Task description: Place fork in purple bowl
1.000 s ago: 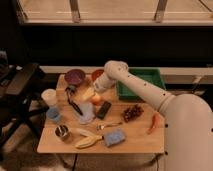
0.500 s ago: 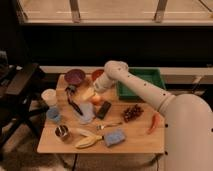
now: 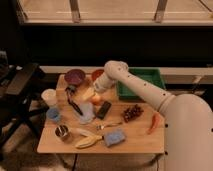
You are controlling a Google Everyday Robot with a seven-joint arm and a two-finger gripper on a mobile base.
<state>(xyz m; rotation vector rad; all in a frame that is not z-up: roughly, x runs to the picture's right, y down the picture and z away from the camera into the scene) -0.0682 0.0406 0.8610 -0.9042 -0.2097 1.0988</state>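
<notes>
A black chair [image 3: 20,92] stands off the left end of the wooden bench [image 3: 142,141]. On the bench's left side a white cup [image 3: 48,96] sits far, a small blue cup [image 3: 53,114] nearer, and a metal cup [image 3: 62,132] nearest. A black-handled utensil [image 3: 74,103] lies right of the white cup, and the purple bowl [image 3: 75,76] rests at the far edge above it. A banana [image 3: 87,140] lies along the near edge. The gripper [image 3: 95,90] hangs low over the middle of the bench, just right of the purple bowl, by a pale yellow thing [image 3: 88,94] and an orange fruit [image 3: 96,99]; whether it is clenched, released or grasping anything cannot be told. The orange-red bowl [image 3: 97,74] shows partly behind the arm. A flat black block [image 3: 103,109] lies nearer, and the fork [image 3: 111,125] lies flat on the bench beyond it toward the near side, just far of the blue sponge [image 3: 114,137] and well apart from the purple bowl. Further right are dark grapes [image 3: 132,112], a green tray [image 3: 142,82] at the far edge, and a slim red thing [image 3: 154,122].
</notes>
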